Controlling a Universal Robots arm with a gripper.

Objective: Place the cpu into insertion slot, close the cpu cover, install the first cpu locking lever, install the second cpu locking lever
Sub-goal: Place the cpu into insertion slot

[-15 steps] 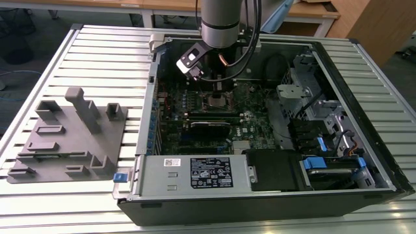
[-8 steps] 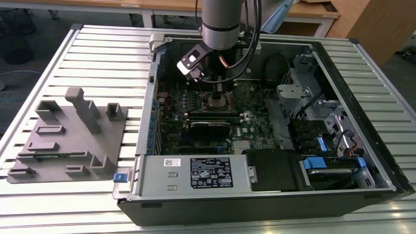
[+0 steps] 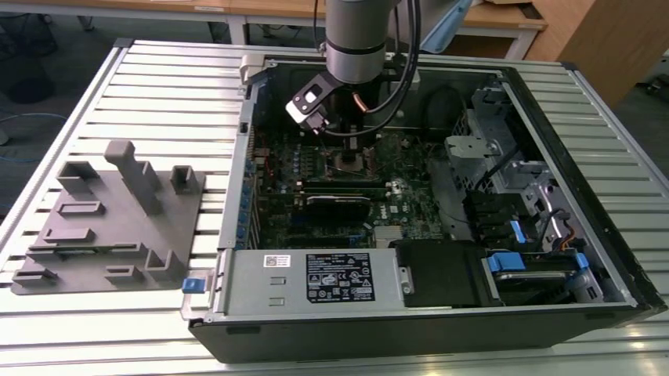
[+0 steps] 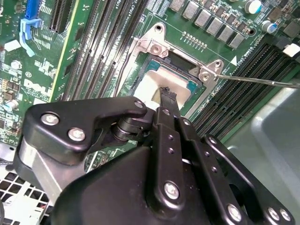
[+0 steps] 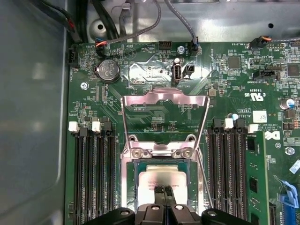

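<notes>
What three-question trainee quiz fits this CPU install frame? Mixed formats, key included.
1. True or false: the cpu cover is shut over the cpu.
2. The gripper tips sit over: A the cpu, B a memory slot, C the coin cell.
3. Fill in: in the exterior view, the grey fixture lies on the computer case's ___ side.
Key: 1 false, it is open; 2 A; 3 left.

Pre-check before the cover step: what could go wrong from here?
1. The pincer is shut, its tips on or just above the cpu in the insertion slot. If the chip is not lying flat, pressing may damage the socket contacts.
2. The cpu cover is open and a thin locking lever juts out beside the slot; the pincer could snag either.
</notes>
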